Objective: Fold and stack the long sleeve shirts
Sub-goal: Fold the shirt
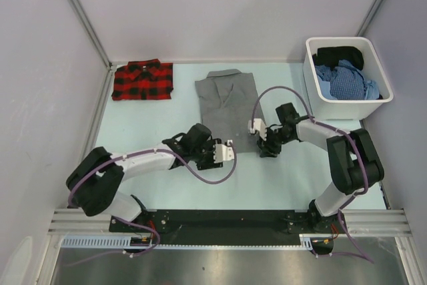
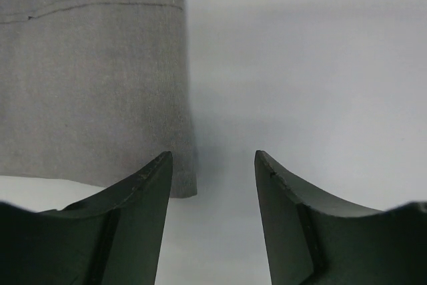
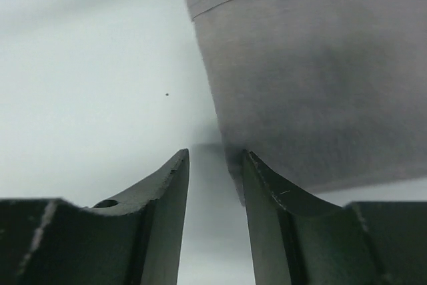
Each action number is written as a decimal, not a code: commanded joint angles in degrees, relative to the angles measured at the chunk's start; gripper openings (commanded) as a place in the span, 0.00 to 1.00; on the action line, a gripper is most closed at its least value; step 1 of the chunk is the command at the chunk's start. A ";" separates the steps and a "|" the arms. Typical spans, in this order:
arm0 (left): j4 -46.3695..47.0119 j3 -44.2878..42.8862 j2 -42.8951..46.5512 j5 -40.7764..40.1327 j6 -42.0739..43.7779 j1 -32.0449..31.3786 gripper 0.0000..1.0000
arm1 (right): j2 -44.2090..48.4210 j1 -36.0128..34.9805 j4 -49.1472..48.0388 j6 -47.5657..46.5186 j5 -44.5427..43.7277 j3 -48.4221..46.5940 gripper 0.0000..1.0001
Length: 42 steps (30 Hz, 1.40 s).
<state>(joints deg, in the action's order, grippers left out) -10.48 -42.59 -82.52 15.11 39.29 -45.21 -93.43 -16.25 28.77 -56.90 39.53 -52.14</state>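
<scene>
The grey shirt (image 1: 227, 101) is being shown folded into a tidy rectangle, collar towards the top, lying flat at the centre of the pale table (image 1: 167, 118). The red-and-black plaid shirt (image 1: 142, 80) is being seen folded at the upper left, well apart from it. Both arms are being reached low across the table towards the grey shirt's lower edge, 1 at each bottom corner. The left gripper (image 2: 213, 158) is being held with its fingers wide apart, nothing between them. The right gripper (image 3: 215, 155) is being held with only a narrow gap, gripping nothing, the cloth edge just beside it. Counted: 2 shirts, 2 arms, 1 white bin (image 1: 311, 71) of clothes at the upper right.
</scene>
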 commanded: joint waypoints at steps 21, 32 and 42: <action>-8.49 -2.58 4.55 1.13 8.78 3.20 0.00 | 10.80 -4.32 0.39 -7.26 -8.07 0.47 0.00; -27.21 -3.03 16.77 16.69 5.98 0.48 0.00 | 25.47 -10.90 21.04 1.35 -4.20 0.46 0.00; -34.96 -12.42 18.29 22.67 1.84 5.29 0.00 | 26.47 -12.77 24.14 8.66 -3.24 -7.61 0.00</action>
<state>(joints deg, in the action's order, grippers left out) -42.13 -47.66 -60.62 33.80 41.93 -44.86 -61.65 -33.17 52.42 -49.50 35.46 -54.48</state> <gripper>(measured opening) 0.006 0.011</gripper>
